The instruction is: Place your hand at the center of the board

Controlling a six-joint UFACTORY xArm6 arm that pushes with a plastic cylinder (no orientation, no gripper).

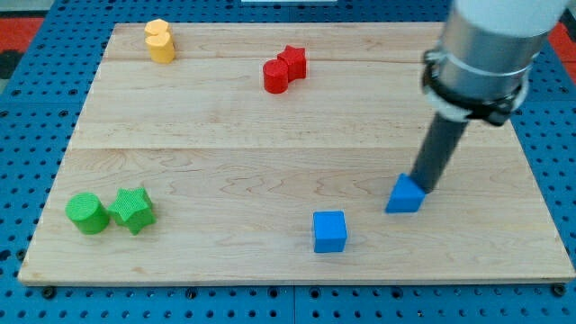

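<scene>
My tip (418, 186) is at the lower right of the wooden board (225, 135), touching the upper right edge of a small blue block (405, 194). A blue cube (329, 231) lies to the lower left of that block. A red cylinder (275, 76) and a red star-like block (293, 61) sit together near the top middle. A yellow block pair (160, 40) is at the top left. A green cylinder (86, 213) and a green star (132, 210) sit at the lower left.
The arm's grey body (486, 54) hangs over the board's upper right. A blue pegboard (27, 135) surrounds the board.
</scene>
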